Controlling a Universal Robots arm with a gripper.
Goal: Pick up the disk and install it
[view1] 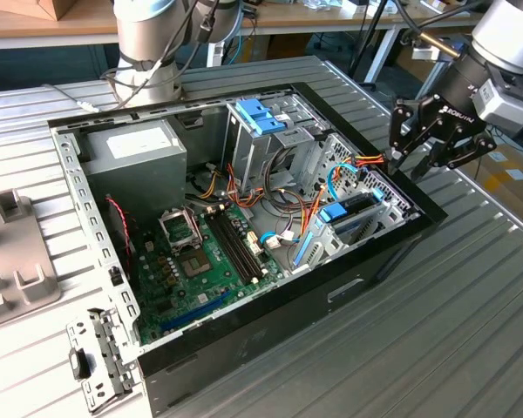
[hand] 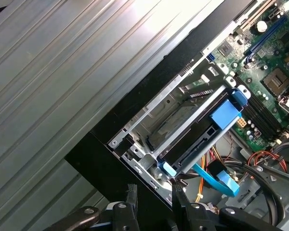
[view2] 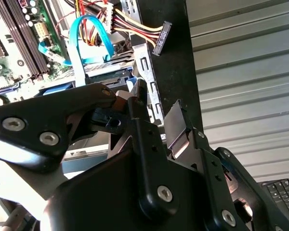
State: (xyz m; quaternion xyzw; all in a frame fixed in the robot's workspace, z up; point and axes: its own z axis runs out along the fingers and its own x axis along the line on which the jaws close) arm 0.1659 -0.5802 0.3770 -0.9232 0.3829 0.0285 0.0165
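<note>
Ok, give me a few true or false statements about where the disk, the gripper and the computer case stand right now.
1. The disk sits in the drive bay inside the case. True.
2. The gripper is shut on the disk. False: it is open, holds nothing and hovers near the case's edge by the bay.
3. The case is open and its motherboard shows. True.
4. The grey power supply lies outside on the table. False: it is inside the case.

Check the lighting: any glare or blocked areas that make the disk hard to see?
First wrist view: strong glare washes out the ribbed table, yet the disk in its bay is evenly lit. Second wrist view: the dark gripper body blocks much of the case. Exterior view: even light, with the disk small.
</note>
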